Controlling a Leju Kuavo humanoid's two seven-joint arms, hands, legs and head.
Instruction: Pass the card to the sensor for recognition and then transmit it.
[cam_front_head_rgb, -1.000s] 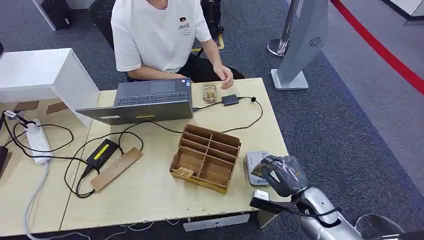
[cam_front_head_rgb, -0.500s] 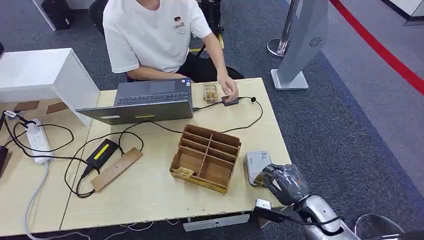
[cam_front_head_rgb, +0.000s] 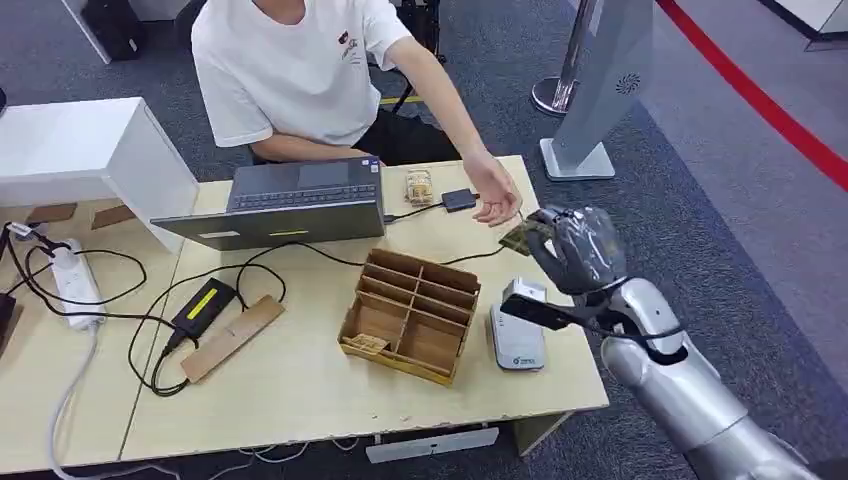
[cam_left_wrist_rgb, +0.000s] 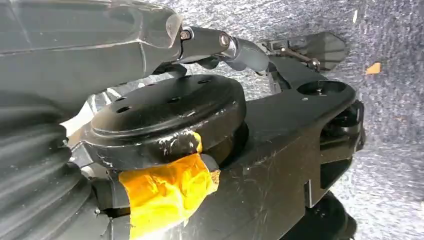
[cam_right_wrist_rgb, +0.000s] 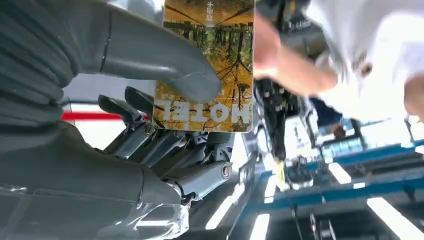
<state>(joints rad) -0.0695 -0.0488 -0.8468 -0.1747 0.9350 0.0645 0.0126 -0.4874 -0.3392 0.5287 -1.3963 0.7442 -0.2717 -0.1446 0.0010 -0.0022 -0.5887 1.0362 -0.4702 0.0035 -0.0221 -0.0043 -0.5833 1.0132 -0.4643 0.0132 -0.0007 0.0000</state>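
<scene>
One card (cam_right_wrist_rgb: 205, 65), thin and flat with "HOTEL" printed on it, sits pinched between the right hand's (cam_front_head_rgb: 575, 245) thumb and fingers (cam_right_wrist_rgb: 150, 137), the thumb pressing one face near the printed end. It looks light, stiff and glossy (likely slick under hard fingertips), so a firm pinch on the faces seems safer than the edges. Most of it sticks out past the hand, free for taking. Just beyond it a person's hand (cam_front_head_rgb: 497, 208) waits, palm up. Back toward the arm and lower, the sensor (cam_front_head_rgb: 517, 340) lies on the table (cam_front_head_rgb: 300, 390). Whether the left hand is apart or closed, I cannot tell.
</scene>
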